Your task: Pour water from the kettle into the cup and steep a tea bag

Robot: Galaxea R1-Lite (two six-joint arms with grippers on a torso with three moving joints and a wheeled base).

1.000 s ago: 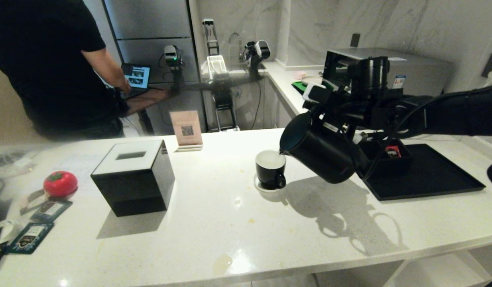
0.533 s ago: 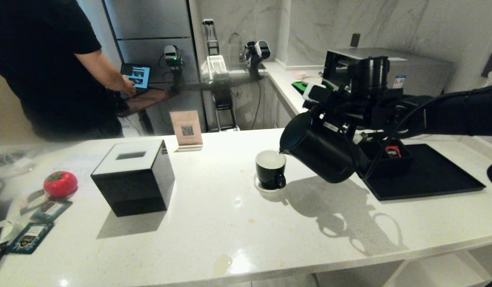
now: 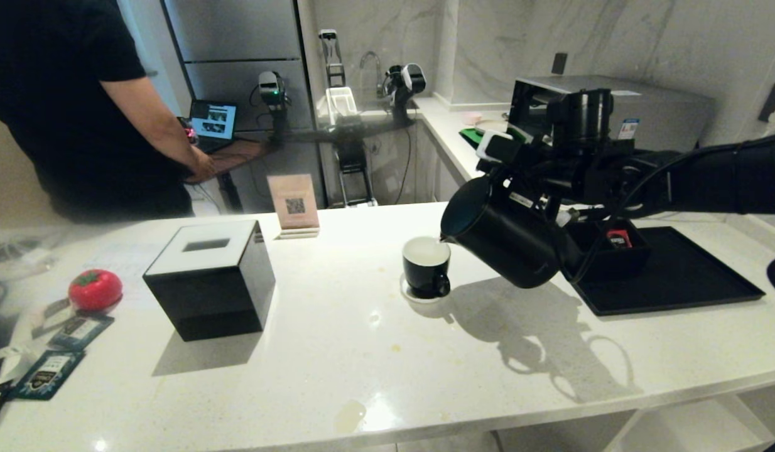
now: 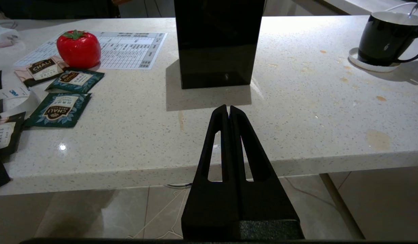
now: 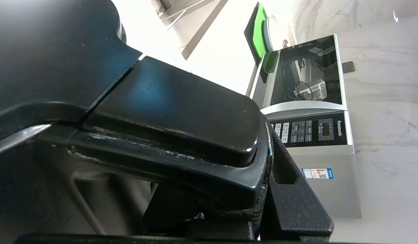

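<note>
Pouring: right hand (image 3: 554, 207) grips the kettle (image 3: 504, 242) by its handle, body tipped toward the robot's left, spout at the rim of the cup (image 3: 426, 267).
Kettle: lifted off the tabletop (image 3: 375, 339), between the cup and the black tray (image 3: 676, 276); in the right wrist view its handle (image 5: 168, 135) fills the frame, clamped by the hand.
Cup: upright on a small white coaster (image 3: 419, 295), near the tabletop's middle, white inside showing, ear handle facing the robot.
Left hand: (image 4: 228, 110) fingers pressed together, holding nothing, hanging before the tabletop's near edge, aimed at the black box (image 3: 210, 279).
Packets: teal packets (image 3: 45, 373) lie at the left end, beside a red tomato-shaped thing (image 3: 95, 289).
Person: stands beyond the tabletop at the left, in a black shirt (image 3: 54, 100).
</note>
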